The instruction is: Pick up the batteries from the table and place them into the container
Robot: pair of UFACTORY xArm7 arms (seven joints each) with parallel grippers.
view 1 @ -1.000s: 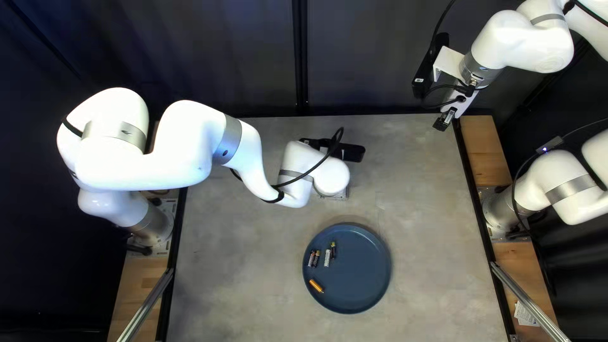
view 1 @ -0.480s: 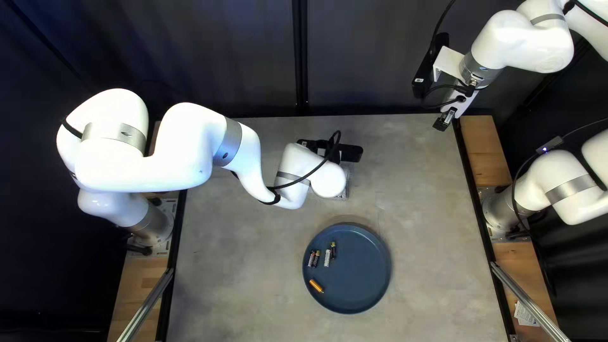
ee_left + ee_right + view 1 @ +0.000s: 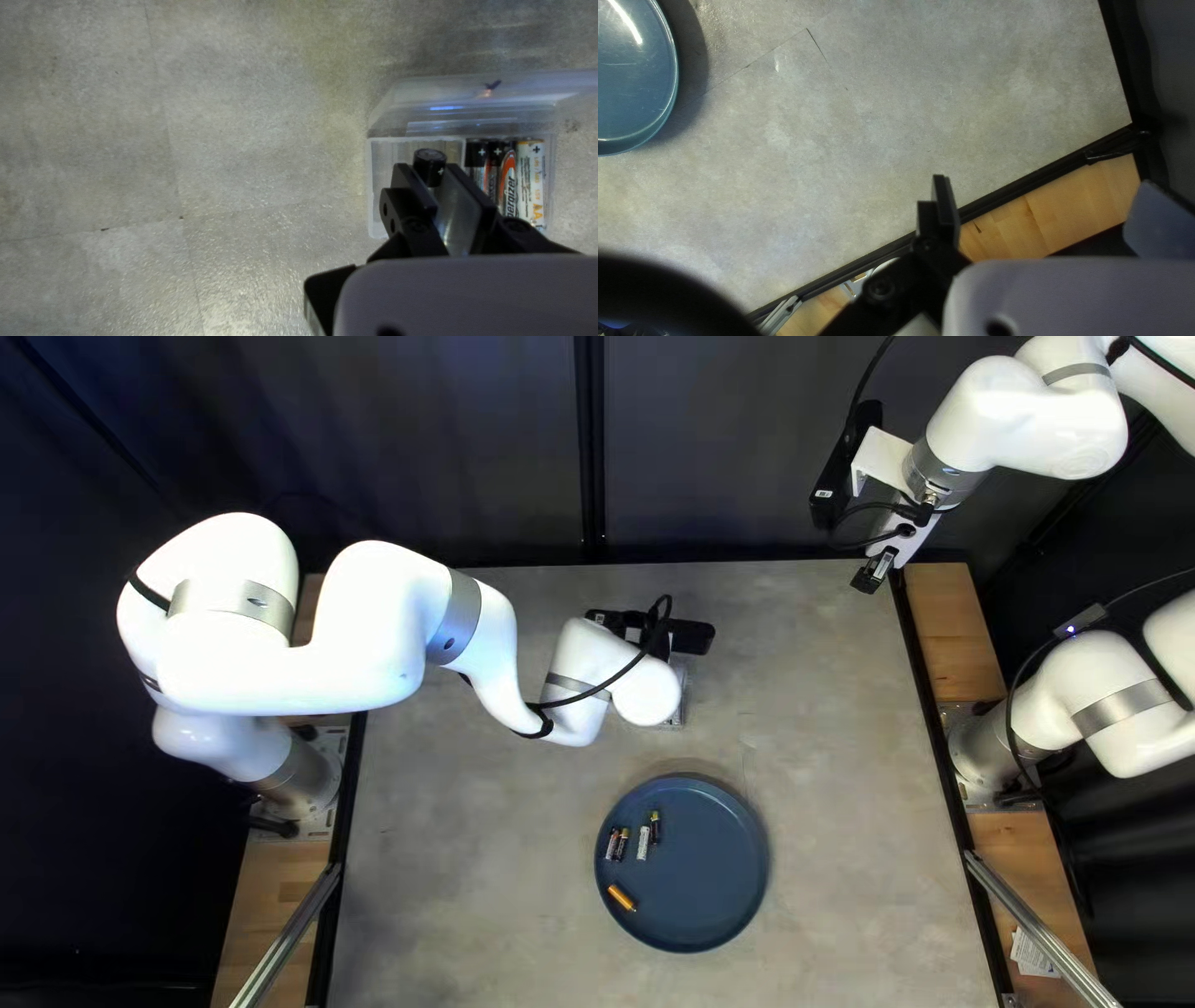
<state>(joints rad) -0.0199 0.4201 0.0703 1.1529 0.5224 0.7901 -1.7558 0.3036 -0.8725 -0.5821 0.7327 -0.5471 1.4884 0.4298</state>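
The see-through container (image 3: 374,193) sits beneath my left wrist, and inside it three batteries (image 3: 507,177) lie side by side at one end. My left gripper (image 3: 428,168) is over the container's other compartment, its fingers drawn in to about a battery's thickness, pinching one dark-ended battery (image 3: 428,157) with that end facing the camera; I cannot tell whether it touches the container's floor. A see-through lid (image 3: 461,93) stands open along one side of the container. Toward the table's near edge from the container is a round blue plate (image 3: 710,896), carrying five more batteries: a pair side by side (image 3: 616,844), a pale one (image 3: 642,843), a dark one (image 3: 655,826) and, set apart from those, an orange one (image 3: 621,899). My right gripper (image 3: 873,573) is well apart from the container, off toward the table's far right corner, its fingers spread wide with nothing between them.
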